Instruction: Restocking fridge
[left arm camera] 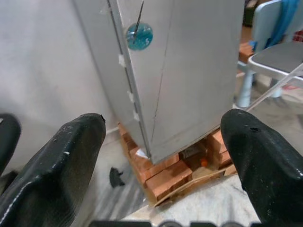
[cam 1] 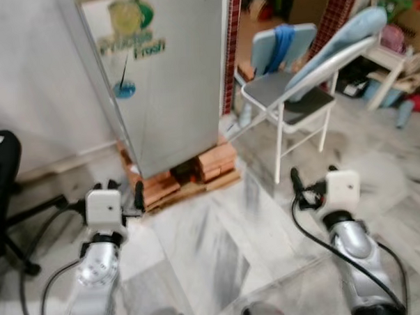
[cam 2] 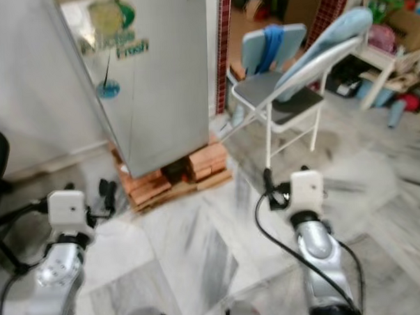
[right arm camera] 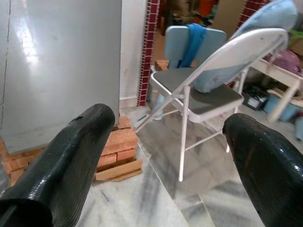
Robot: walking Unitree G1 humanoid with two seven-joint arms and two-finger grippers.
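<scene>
Marble floor (cam 1: 221, 255), closed grey fridge (cam 1: 171, 75) with green logo, raised on bricks (cam 1: 213, 161)

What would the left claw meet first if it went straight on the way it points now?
Probably the tall grey metal fridge on its red brick stack; the open left claw aims at its lower corner, though depth is unclear.

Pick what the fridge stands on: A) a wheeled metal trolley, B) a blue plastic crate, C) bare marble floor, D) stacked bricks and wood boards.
D: the fridge rests on stacked reddish bricks with boards beneath, raised off the marble floor.
</scene>
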